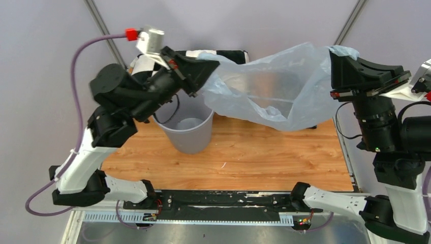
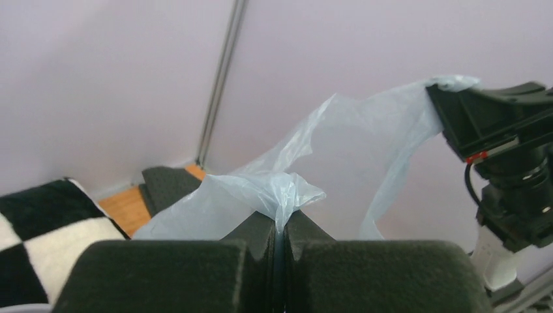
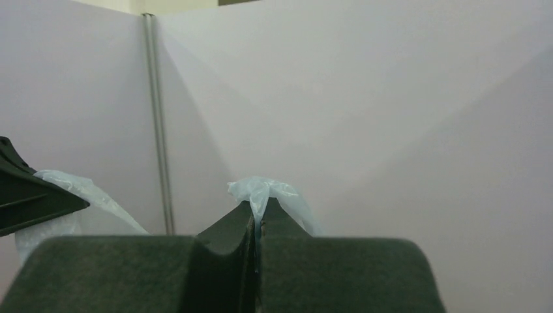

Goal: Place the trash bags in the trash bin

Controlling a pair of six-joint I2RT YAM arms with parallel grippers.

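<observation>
A thin, translucent pale blue trash bag (image 1: 264, 86) hangs stretched in the air between my two grippers, above the back of the table. My left gripper (image 1: 203, 63) is shut on its left corner, and a crumpled tuft of plastic (image 2: 280, 189) sticks out above the pinched jaws. At the right, my right gripper (image 1: 333, 56) is shut on the other corner, with a small tuft of bag (image 3: 261, 190) over its jaws. The grey trash bin (image 1: 189, 133) stands upright and open-topped on the wooden table, below the bag's left end and under the left gripper.
A black-and-white checkered pillow (image 2: 39, 228) lies at the back left behind the bin, beside a dark grey mat (image 2: 169, 186). The wooden table top (image 1: 244, 162) ends at a black rail along the near edge. Grey walls and metal posts close off the back.
</observation>
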